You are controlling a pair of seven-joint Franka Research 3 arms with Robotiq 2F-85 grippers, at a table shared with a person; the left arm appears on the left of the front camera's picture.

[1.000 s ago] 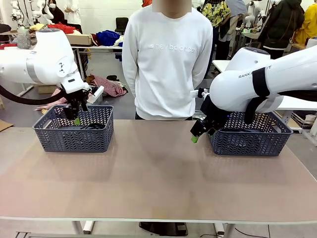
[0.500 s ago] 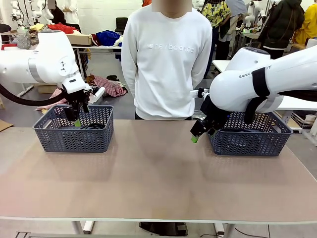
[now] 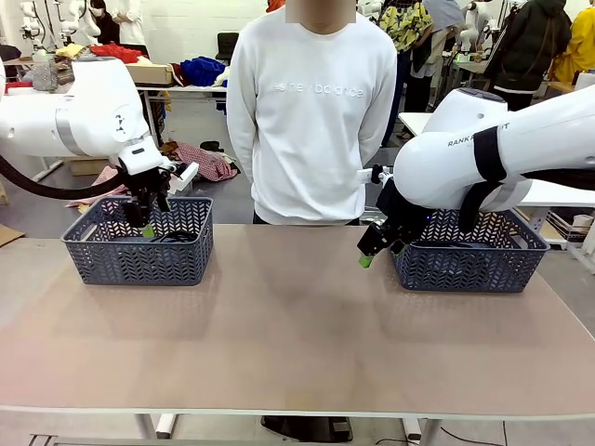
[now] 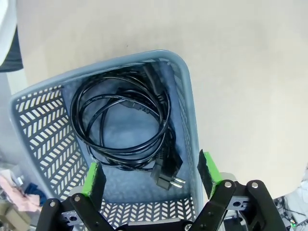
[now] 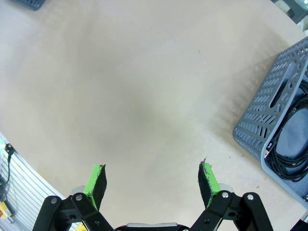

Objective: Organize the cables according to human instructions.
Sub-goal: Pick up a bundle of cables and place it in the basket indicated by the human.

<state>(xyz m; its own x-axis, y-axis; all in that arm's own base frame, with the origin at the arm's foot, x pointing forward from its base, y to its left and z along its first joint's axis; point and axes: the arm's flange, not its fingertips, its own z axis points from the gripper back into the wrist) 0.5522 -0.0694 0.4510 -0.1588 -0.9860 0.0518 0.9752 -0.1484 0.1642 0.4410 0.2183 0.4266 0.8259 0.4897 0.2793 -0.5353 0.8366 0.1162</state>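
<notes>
Left arm is reaching in from the left, its left gripper point(image 3: 146, 223) hanging over the left basket point(image 3: 139, 253), fingers spread apart, nothing between them. In the left wrist view the left gripper point(image 4: 150, 174) is looking straight down into that basket point(image 4: 188, 125); green pads point(image 4: 94, 175) are standing wide. A coiled black cable point(image 4: 122, 122) is lying on the basket floor, loops stacked, with a chunky plug point(image 4: 168, 174) resting near the wall closest to the camera. Cannot tell how many cords are making up the coil.

A person in a white sweatshirt point(image 3: 312, 111) is standing at the far side of the table point(image 3: 297, 334), in the middle, arms down.

Right arm is coming in from the right, right gripper point(image 3: 370, 251) hovering just left of the right basket point(image 3: 469, 258), above the tabletop, fingers apart and empty. In the right wrist view the right gripper point(image 5: 152, 179) is facing bare table point(image 5: 134, 96), with the right basket point(image 5: 274, 120) at the picture's right edge and black cable loops point(image 5: 288, 139) lying inside it.
</notes>
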